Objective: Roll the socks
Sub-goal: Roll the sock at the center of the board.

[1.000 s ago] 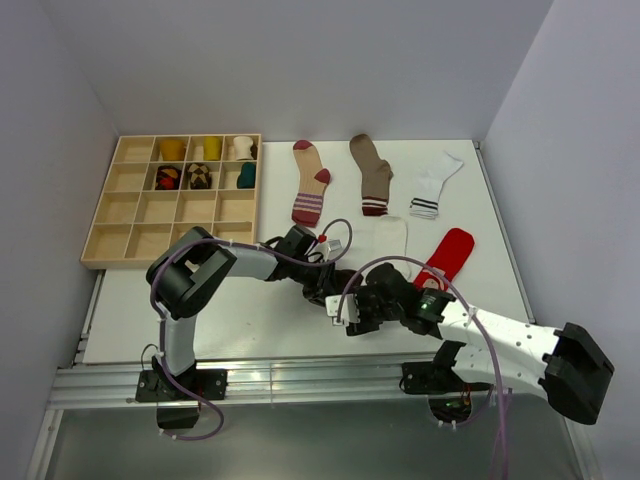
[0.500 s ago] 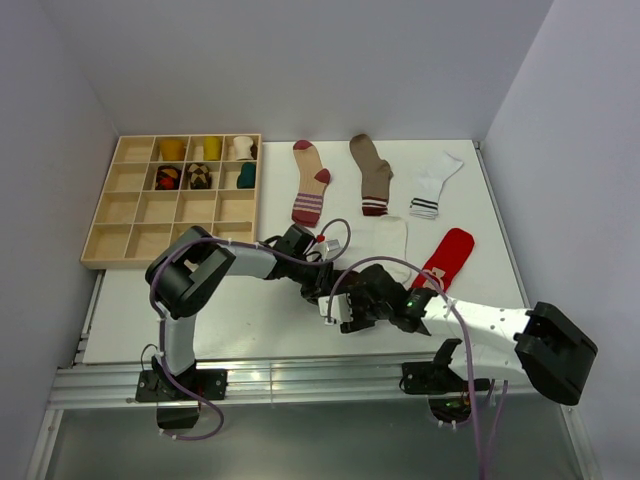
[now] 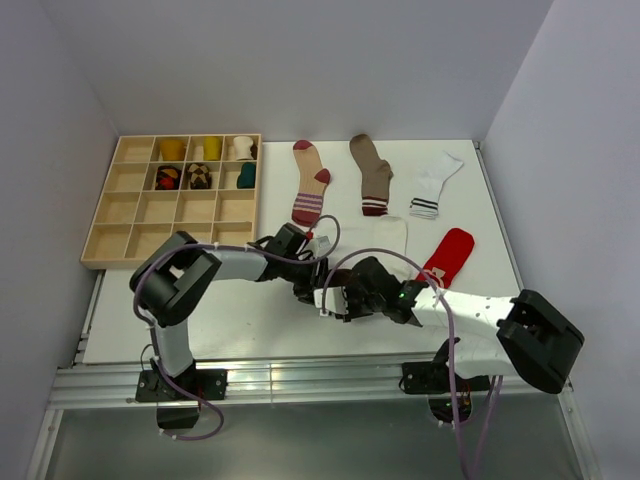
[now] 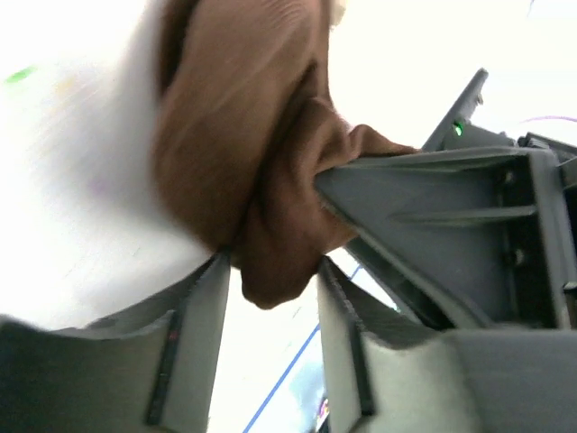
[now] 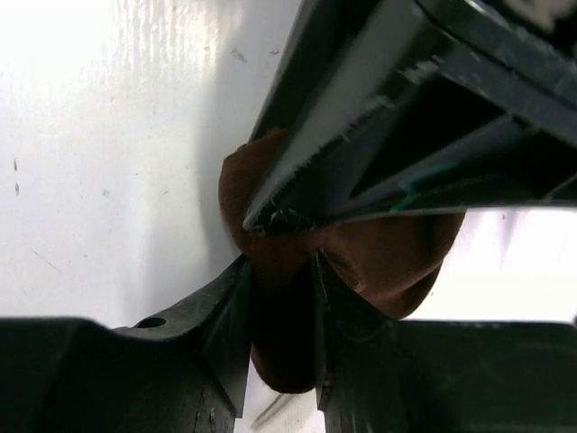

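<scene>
A dark brown sock (image 4: 243, 135) is bunched up between both grippers, just above the white table. In the left wrist view my left gripper (image 4: 270, 271) has its jaws opening around the sock's lower fold. In the right wrist view my right gripper (image 5: 281, 271) pinches the same sock (image 5: 388, 257) from the other side, jaws narrow. In the top view the left gripper (image 3: 310, 283) and right gripper (image 3: 330, 298) meet tip to tip at the table's front middle and hide the sock. A white sock (image 3: 390, 238) and a red sock (image 3: 447, 255) lie flat behind them.
A tan sock with maroon stripes (image 3: 310, 185), a brown sock with a striped cuff (image 3: 373, 175) and a white sock with black stripes (image 3: 433, 185) lie flat at the back. A wooden compartment tray (image 3: 130, 215) at back left holds several rolled socks.
My right arm has swung left and its jaws have narrowed on the sock. The left gripper has shifted slightly left. The flat socks have not moved.
</scene>
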